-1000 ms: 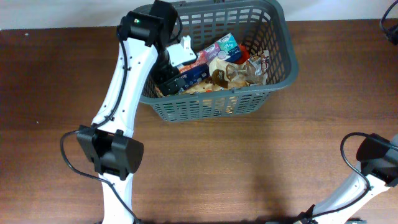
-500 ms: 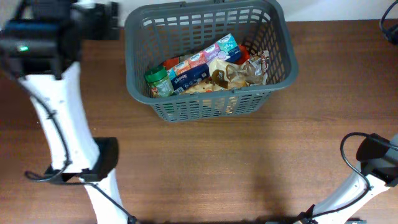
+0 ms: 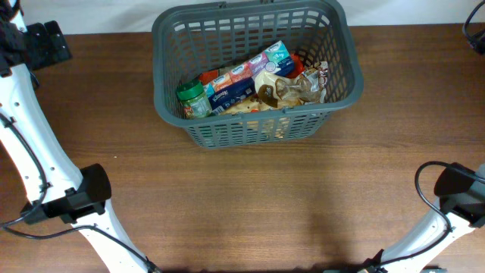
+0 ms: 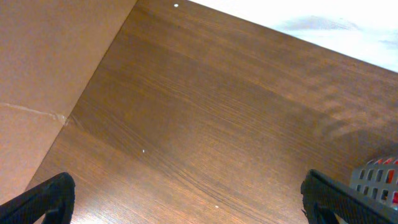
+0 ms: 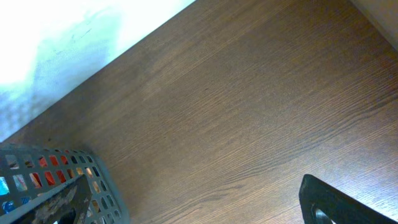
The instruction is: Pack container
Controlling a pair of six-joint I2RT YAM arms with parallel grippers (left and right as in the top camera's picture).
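Observation:
The container [image 3: 258, 130] is a dark grey lattice basket at the table's back centre. It holds a green-lidded jar [image 3: 192, 98], blue boxes [image 3: 235, 83], a teal box [image 3: 276, 54] and brown packets [image 3: 294, 87]. My left gripper [image 3: 45, 42] is at the far back left, well apart from the basket, open and empty. In the left wrist view [image 4: 189, 196] its fingers stand wide apart over bare wood, with a basket corner [image 4: 379, 180] at the right. My right gripper [image 5: 199, 211] is open and empty, with the basket's wall [image 5: 93, 186] at the left.
The brown wooden table [image 3: 303, 197] runs under everything. A cardboard surface [image 4: 43, 74] lies past its left edge. A white wall [image 5: 56, 37] lies behind the table. The right arm's base [image 3: 455, 189] stands at the front right.
My left arm has swung out of the basket to the far back left. The green-lidded jar now stands uncovered in the basket's left end. The right arm has not moved.

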